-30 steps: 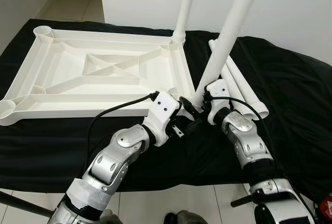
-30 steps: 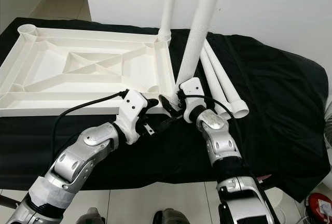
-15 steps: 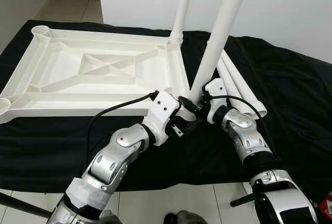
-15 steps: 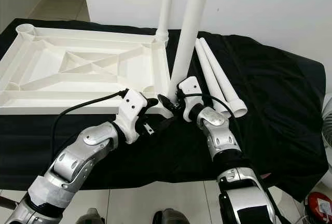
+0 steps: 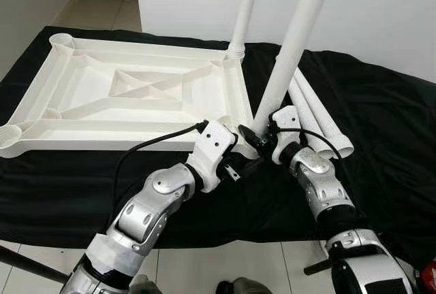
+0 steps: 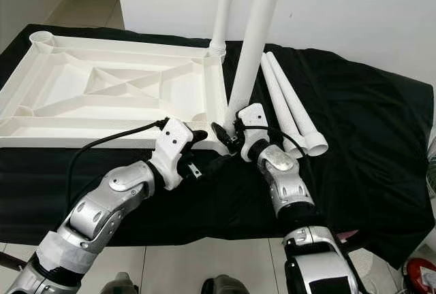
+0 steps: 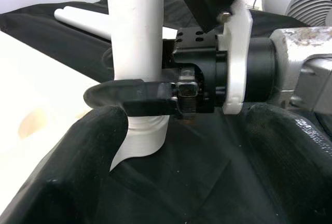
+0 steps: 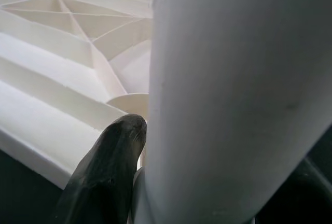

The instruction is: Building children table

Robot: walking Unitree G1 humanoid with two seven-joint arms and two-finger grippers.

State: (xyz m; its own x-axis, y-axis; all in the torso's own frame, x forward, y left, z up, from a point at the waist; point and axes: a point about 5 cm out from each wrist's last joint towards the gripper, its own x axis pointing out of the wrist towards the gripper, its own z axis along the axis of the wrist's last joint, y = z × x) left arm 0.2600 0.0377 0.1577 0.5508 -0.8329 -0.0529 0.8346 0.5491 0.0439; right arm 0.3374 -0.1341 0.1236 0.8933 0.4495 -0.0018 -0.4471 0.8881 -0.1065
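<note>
White plastic tube leg [image 5: 289,56] stands tilted at the near right corner socket of the upturned white ribbed plastic tabletop [image 5: 129,96], which lies on the black-draped table [image 5: 381,137]. The right tool [image 5: 255,139] is clamped round the leg's foot. The left tool [image 5: 238,161] sits just beside it; whether it is open I cannot tell. To seat the leg well, bring it upright over the socket, then press straight down. Compared with half a second ago, the leg leans no further right.
</note>
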